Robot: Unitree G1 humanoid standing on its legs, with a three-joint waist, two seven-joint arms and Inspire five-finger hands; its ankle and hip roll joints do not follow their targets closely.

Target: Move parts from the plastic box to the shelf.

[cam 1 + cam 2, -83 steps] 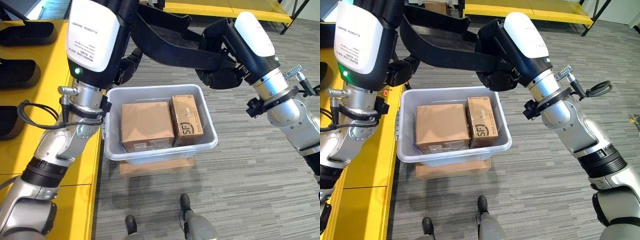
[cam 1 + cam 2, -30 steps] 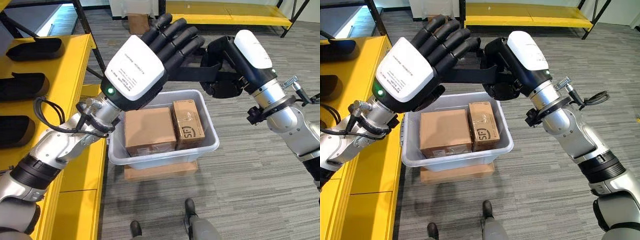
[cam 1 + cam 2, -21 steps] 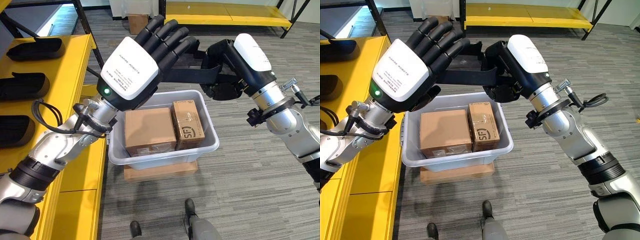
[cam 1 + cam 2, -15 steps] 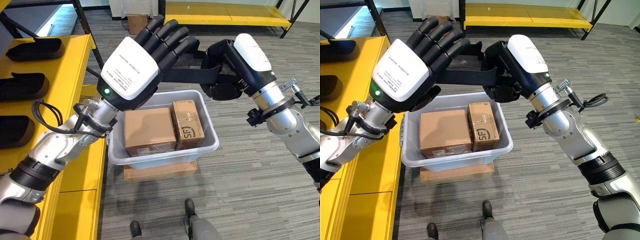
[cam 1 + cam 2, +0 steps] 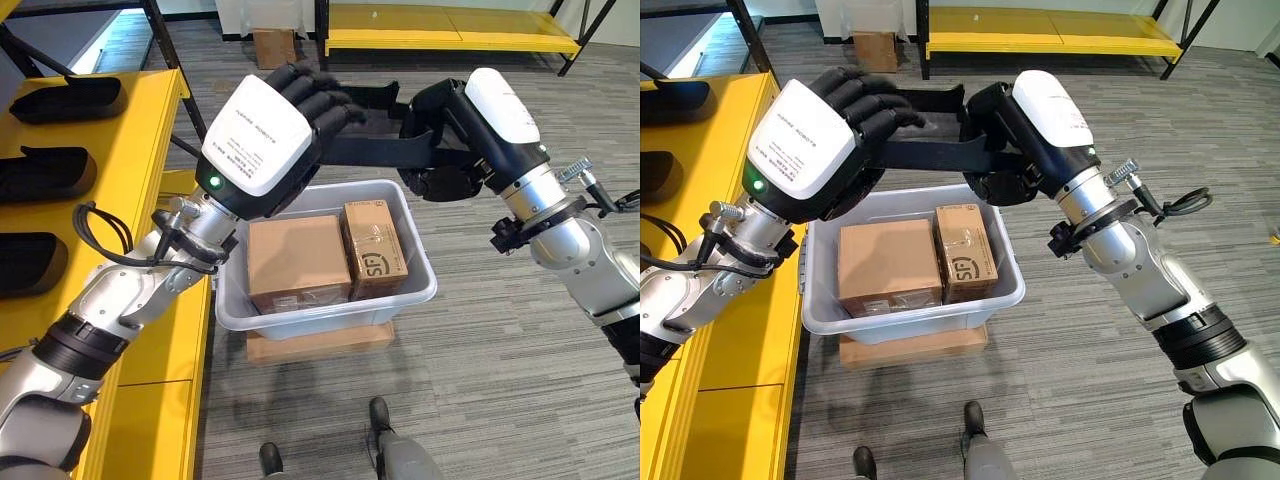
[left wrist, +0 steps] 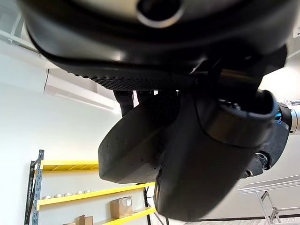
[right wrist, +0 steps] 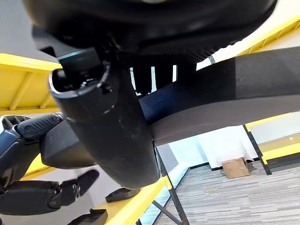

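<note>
The yellow shelf [image 5: 150, 130] runs along the robot's left side, with dark moulded parts [image 5: 45, 170] lying on its surface. Just beside its edge on the floor sits the plastic box [image 5: 420, 285], holding two cardboard cartons [image 5: 293, 255] side by side. Above the box's far rim hangs a long black part [image 5: 375, 148], its long axis stretched crosswise between both arms, one end towards the shelf. The right hand [image 5: 445, 160] clamps the end away from the shelf. The left hand [image 5: 300, 100], nearer the shelf, is just starting to close its fingers over the other end. The shelf seems to lie leftward of the part, so the carry likely swings that way.
</note>
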